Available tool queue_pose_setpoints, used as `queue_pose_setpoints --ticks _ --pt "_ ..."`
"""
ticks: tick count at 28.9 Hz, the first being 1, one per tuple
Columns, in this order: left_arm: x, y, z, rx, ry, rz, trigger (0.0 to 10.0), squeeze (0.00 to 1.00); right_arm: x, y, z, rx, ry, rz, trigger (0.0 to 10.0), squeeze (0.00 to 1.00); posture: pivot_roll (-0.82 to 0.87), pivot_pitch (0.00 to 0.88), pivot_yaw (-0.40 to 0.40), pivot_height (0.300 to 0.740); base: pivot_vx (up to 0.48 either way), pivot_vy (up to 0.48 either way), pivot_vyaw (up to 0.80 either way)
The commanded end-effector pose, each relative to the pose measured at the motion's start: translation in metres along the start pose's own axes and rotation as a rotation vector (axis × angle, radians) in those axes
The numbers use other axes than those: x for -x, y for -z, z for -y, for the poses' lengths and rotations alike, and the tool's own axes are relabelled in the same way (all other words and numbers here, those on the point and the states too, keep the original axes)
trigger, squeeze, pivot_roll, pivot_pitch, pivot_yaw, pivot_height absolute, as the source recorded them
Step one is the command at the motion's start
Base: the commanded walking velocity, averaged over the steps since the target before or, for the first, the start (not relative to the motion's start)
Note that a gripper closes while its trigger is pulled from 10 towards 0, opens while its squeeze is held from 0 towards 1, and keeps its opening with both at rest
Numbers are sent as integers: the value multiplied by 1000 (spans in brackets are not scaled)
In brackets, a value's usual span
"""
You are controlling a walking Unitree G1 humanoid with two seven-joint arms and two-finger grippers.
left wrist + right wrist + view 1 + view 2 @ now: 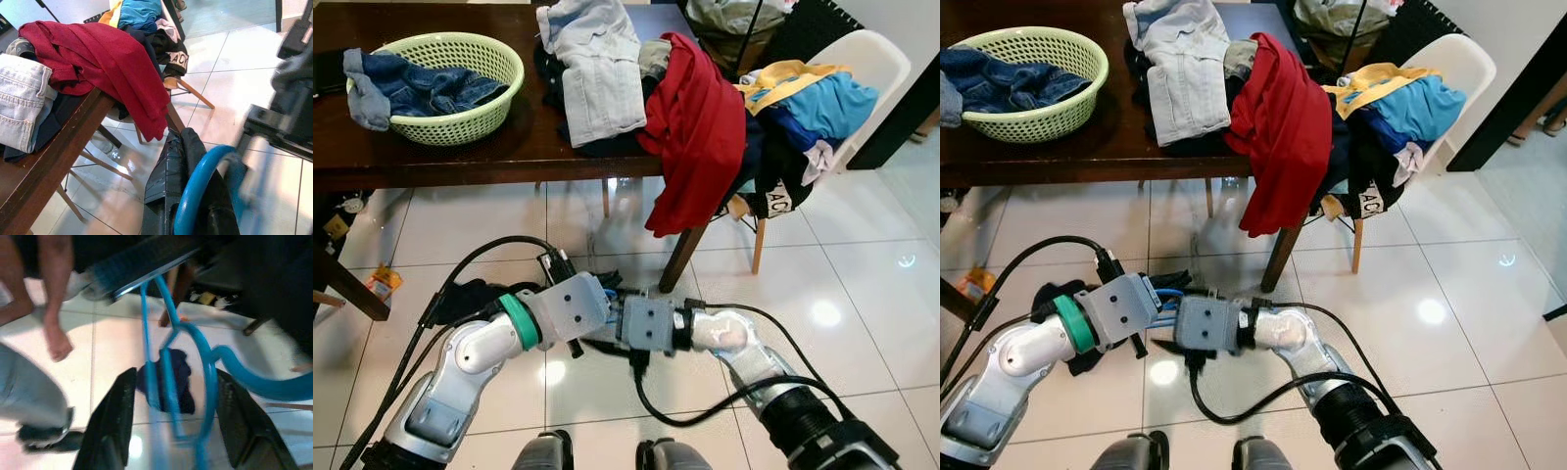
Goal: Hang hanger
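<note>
1. My right gripper (pixel 173 431) stands low in front of me, fingers (pixel 110 421) spread wide. The blue hanger (pixel 188 382) hangs between them, touching neither as far as the blurred right wrist view shows; nothing is gripped on this side.
2. My left gripper (pixel 190 196) meets the right one at close quarters. A blue curve of the hanger lies against its black finger (pixel 168 181). It appears to carry the hanger, but I cannot tell how far its fingers are closed.
3. Risk, as I judge it: if the left hand lets go before the right one clamps, the hanger drops to the tiled floor (pixel 862 284).
4. Risk: the black cables (pixel 705 401) loop around both wrists, just beside the hanger; its hook could catch on one.
5. Beyond the grippers, a dark garment (pixel 176 382) lies on the floor, and a person's bare foot (pixel 58 345) is near, in the zone where a hanger might fall.
6. Farther out, the table (pixel 509 147) holds the red garment (pixel 695 127), folded jeans (pixel 597 78) and a green basket (pixel 460 122). I can make out no rail to hang from.
</note>
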State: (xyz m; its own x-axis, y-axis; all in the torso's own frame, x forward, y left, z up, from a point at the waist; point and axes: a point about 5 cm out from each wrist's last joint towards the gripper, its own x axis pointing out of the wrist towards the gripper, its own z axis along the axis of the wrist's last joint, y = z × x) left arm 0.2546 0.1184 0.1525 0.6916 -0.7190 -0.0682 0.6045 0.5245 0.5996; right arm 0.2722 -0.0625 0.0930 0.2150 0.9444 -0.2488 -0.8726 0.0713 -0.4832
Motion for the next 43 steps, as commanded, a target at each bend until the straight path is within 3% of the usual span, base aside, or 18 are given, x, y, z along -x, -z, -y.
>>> queue_pose_setpoints --ticks 1,11,21,29,43 --pt "0 -3 4 13 17 5 10000 0 0 6 -10 -14 -60 -25 0 0 59 76 -3 733 0 0 0" --pt "0 -5 3 19 5 4 10000 0 -10 11 -16 5 -59 -42 0 0 65 81 -6 733 0 0 0" --pt "-1 -4 3 7 -2 -7 10000 0 -10 10 -18 -20 -73 -45 0 0 64 82 -6 733 0 0 0" --pt "0 11 10 -4 -18 -73 10000 0 -10 8 -8 -32 -22 -25 0 0 59 83 -8 733 0 0 0" --pt "-2 22 1 19 -132 -124 10000 0 -4 7 5 -89 66 -6 0 0 57 81 -9 733 0 0 0"
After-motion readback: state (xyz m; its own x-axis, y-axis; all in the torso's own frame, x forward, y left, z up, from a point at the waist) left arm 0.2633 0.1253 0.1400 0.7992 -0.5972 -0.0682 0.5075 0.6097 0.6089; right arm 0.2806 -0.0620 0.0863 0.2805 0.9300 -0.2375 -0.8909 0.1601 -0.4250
